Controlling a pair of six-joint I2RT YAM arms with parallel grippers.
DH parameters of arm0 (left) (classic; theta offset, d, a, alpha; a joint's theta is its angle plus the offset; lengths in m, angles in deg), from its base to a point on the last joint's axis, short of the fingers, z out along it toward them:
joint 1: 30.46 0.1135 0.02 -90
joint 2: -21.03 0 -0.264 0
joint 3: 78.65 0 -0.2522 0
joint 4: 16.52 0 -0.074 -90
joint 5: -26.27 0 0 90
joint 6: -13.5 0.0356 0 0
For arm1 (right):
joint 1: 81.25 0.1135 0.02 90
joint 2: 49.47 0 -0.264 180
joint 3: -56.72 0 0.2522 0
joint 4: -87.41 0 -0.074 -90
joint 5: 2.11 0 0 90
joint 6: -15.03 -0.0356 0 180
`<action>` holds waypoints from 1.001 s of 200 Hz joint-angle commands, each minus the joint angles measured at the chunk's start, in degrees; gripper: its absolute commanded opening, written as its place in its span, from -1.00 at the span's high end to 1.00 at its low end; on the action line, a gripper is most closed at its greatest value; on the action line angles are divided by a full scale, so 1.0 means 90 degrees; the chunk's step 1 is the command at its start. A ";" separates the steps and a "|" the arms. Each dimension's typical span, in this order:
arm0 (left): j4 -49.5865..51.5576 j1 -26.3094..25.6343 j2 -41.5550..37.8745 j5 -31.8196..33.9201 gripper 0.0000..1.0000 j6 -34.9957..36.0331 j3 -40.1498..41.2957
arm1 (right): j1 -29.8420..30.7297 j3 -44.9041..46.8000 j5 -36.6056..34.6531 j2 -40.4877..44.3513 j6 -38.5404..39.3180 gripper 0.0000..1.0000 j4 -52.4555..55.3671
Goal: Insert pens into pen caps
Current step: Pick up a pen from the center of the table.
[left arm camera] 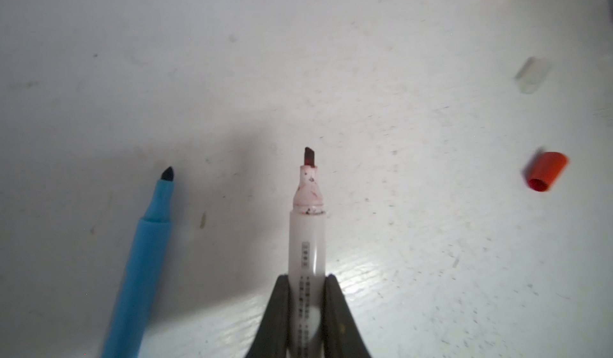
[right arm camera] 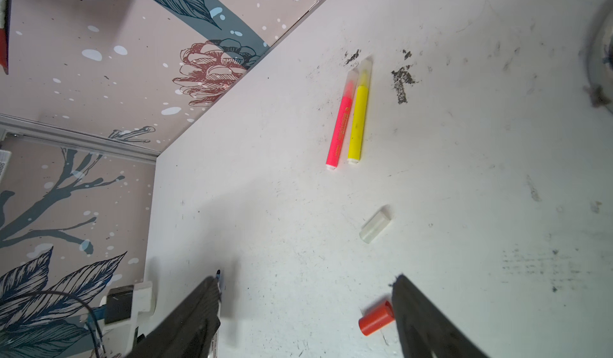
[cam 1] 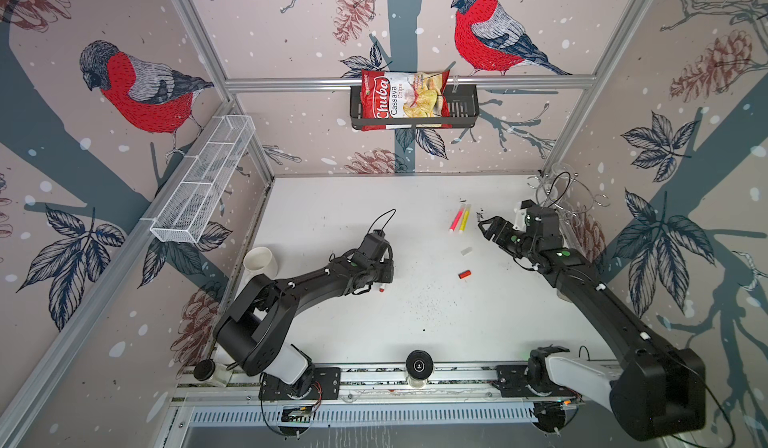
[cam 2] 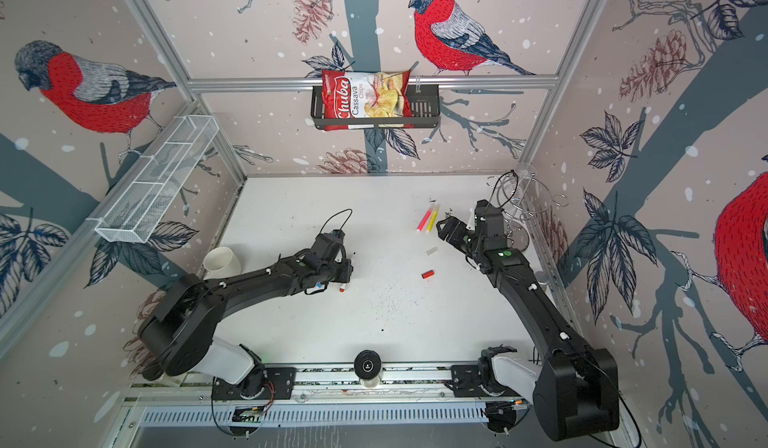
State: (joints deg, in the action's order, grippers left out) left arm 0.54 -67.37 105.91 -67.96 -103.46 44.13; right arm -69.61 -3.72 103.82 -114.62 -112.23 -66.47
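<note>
My left gripper (left arm camera: 306,278) is shut on the white-bodied pen (left arm camera: 306,240), whose dark red chisel tip is uncapped; its red end (cam 1: 381,289) pokes out from under the wrist. A blue pen (left arm camera: 142,256), uncapped, lies on the table beside it. The red cap (cam 1: 464,275) and a loose translucent cap (cam 1: 466,251) lie mid-table. The pink pen (cam 1: 456,221) and yellow pen (cam 1: 464,219) lie side by side with translucent caps on. Just right of them, my right gripper (cam 1: 483,230) stands open and empty. In the right wrist view the red cap (right arm camera: 376,318) sits by one finger.
A white mug (cam 1: 261,263) stands at the table's left edge. A wire rack (cam 1: 557,192) fills the back right corner behind the right arm. A mesh basket (cam 1: 203,180) hangs on the left wall and a chips bag (cam 1: 405,95) sits in the back-wall basket.
</note>
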 commanded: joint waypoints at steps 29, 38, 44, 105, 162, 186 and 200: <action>-0.1583 -0.0001 -0.0910 -0.1387 0.80 0.0166 0.0465 | 0.0566 0.0021 0.1074 -0.0015 0.0476 -0.66 -0.0876; -0.1815 0.0004 -0.1073 -0.1530 0.78 0.0128 0.0548 | 0.0801 -0.0040 0.1149 -0.0081 0.0593 -0.67 -0.0937; -0.1945 -0.0001 -0.1179 -0.1598 0.78 0.0107 0.0594 | 0.0990 -0.0103 0.1160 -0.0146 0.0674 -0.67 -0.0956; -0.2826 0.0000 -0.1918 -0.1998 0.73 -0.0185 0.0855 | 0.2126 -0.0613 0.1745 -0.0711 0.1014 -0.64 -0.1208; -0.3473 -0.0059 -0.1963 -0.2152 0.71 -0.0521 0.1012 | 0.2605 -0.0666 0.1981 -0.0974 0.0876 -0.47 -0.1609; -0.3529 -0.0078 -0.1917 -0.2172 0.71 -0.0528 0.0930 | 0.2681 -0.0715 0.2006 -0.1089 0.0824 -0.39 -0.1714; -0.3546 -0.0118 -0.1906 -0.2170 0.71 -0.0525 0.0886 | 0.2725 -0.0796 0.2075 -0.1173 0.0819 -0.33 -0.1729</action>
State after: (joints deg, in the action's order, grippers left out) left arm -27.35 -68.07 88.53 -86.34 -107.87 52.94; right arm -45.66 -9.75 121.04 -124.32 -104.90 -78.87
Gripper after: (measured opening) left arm 0.165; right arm 0.680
